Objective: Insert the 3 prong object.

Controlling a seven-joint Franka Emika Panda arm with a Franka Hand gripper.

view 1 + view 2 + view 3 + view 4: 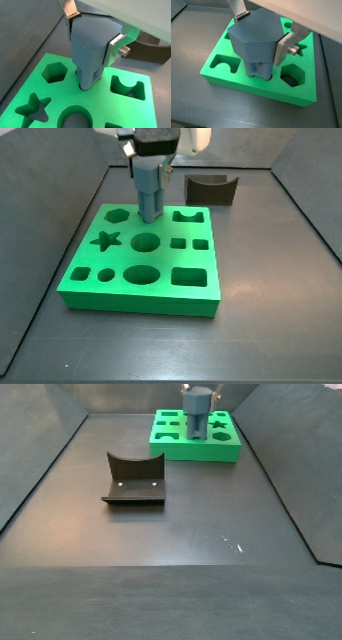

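Note:
My gripper (92, 41) is shut on the 3 prong object (90, 50), a blue-grey plastic piece held upright, its silver fingers (117, 44) clamping its wide upper body. Its narrow legs (259, 71) reach down into a hole in the green board (231, 75), near the board's far edge. Both side views show the piece (144, 190) standing on the board (94, 298) under my gripper (198, 398). The leg tips are hidden inside the hole.
The board has several other shaped cutouts: a hexagon (53, 73), a star (33, 108), an oval (75, 120), a notched square (128, 87). A dark brown block with a curved notch (211, 189) stands behind the board on the grey floor; it also shows in a side view (134, 480).

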